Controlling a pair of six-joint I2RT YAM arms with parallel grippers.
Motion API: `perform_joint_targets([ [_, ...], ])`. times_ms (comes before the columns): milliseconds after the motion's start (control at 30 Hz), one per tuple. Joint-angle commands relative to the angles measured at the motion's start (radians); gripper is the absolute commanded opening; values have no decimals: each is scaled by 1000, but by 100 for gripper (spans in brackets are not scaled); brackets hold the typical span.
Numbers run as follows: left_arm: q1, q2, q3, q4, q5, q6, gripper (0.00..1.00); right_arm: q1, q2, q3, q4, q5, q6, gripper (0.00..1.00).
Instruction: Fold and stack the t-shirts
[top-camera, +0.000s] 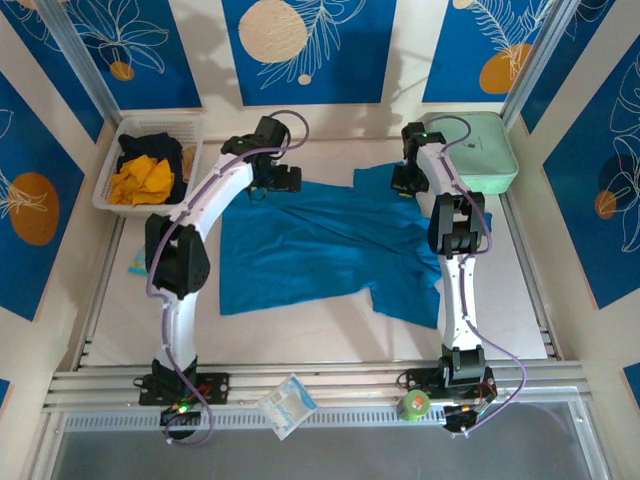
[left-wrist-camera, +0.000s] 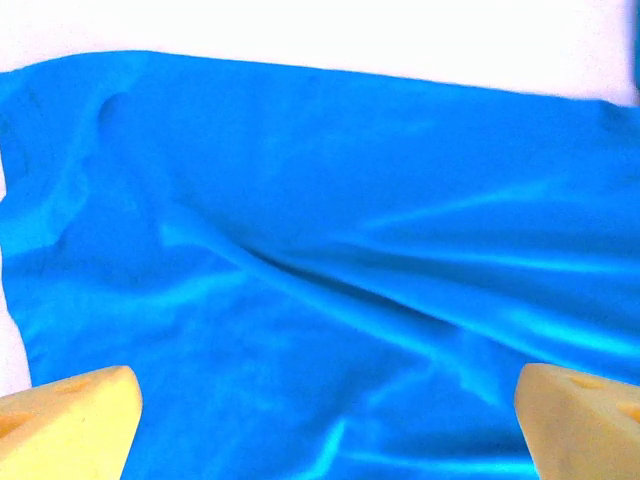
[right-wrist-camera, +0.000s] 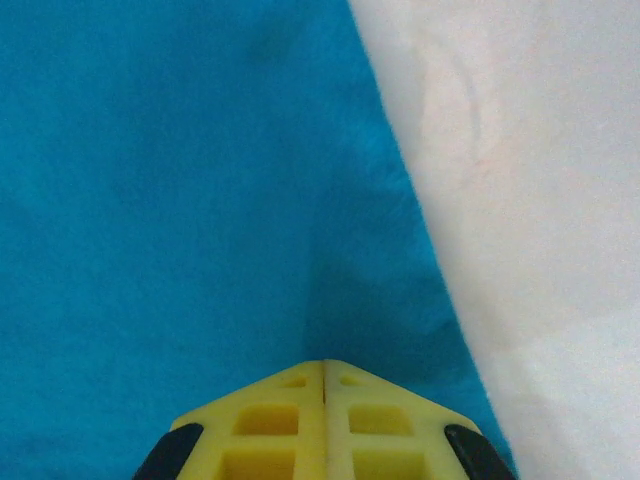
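A teal-blue t-shirt (top-camera: 320, 250) lies spread and wrinkled across the middle of the table. My left gripper (top-camera: 285, 178) hovers open over its far left edge; in the left wrist view its yellow fingertips (left-wrist-camera: 75, 410) stand wide apart above the cloth (left-wrist-camera: 330, 230), holding nothing. At the shirt's far right corner is my right gripper (top-camera: 405, 180). In the right wrist view it (right-wrist-camera: 323, 365) is shut, its tips pressed on the cloth (right-wrist-camera: 150, 200) near the hem, with a dark crease running into them. An orange-yellow t-shirt (top-camera: 140, 180) and a black one (top-camera: 150, 148) lie crumpled in a basket.
The white basket (top-camera: 108, 180) stands at the back left. A mint-green case (top-camera: 480, 150) sits at the back right, close behind the right arm. A clear packet (top-camera: 285, 405) and a small green object (top-camera: 413, 405) lie on the front rail. Bare white tabletop (right-wrist-camera: 540, 200) borders the shirt's hem.
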Motion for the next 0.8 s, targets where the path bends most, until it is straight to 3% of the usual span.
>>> perform_joint_targets([
  [0, -76, -97, -121, -38, 28, 34, 95, 16, -7, -20, -50, -8, 11, 0],
  [200, -199, -214, -454, 94, 128, -13, 93, 14, 41, 34, -91, 3, 32, 0],
  [367, -259, -177, -632, 225, 173, -91, 92, 7, 96, 104, -113, -13, 41, 0],
  [667, -255, -85, -783, 256, 31, -171, 90, -26, 231, 370, -141, -59, 52, 0],
  [767, -252, -91, -838, 246, 16, -168, 90, -55, 223, 379, -77, -103, 73, 0],
])
